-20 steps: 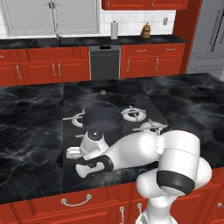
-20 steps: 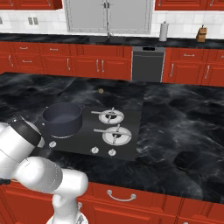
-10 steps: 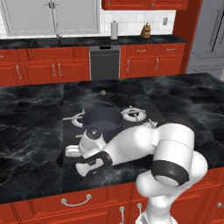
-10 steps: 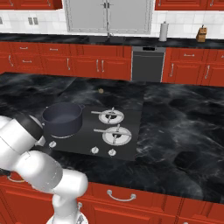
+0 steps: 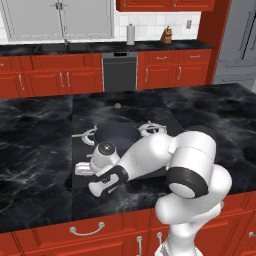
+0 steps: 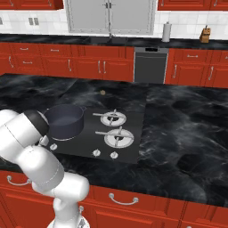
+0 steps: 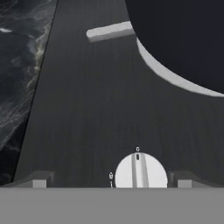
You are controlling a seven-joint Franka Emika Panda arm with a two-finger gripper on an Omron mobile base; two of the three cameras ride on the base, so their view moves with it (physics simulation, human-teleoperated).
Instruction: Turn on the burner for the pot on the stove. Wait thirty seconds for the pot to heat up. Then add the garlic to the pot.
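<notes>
Fingers (image 7: 40, 180) stand spread wide, one dark tip on each side of a small round silver-white knob (image 7: 141, 170) with a raised bar across its face, and nothing is pinched between them. In the hand view the two-finger gripper (image 7: 109, 183) hangs low over the flat black glass stove (image 7: 83, 109), close above this knob, with the knob a little right of the midpoint between the tips.

Just beyond the knob sits the round, deep, dark grey-blue metal pot (image 6: 66, 119), resting on the silver-ringed gas burner (image 7: 168, 74) at the left side of the stove; part of that ring shows under the pot's base. The tiny tan garlic bulb (image 6: 103, 92) lies on the black marbled counter (image 6: 187, 120) beyond the stove's far edge, well apart from the pot.

Judging by this, the first step is in hand: turning on the pot's burner. No flame is visible, and the knob's bar seems to point at its zero mark. The next move likely calls for centring the tips on the bar, lowering, closing on it and twisting. Whether this knob serves the pot's burner cannot be told for sure.
</notes>
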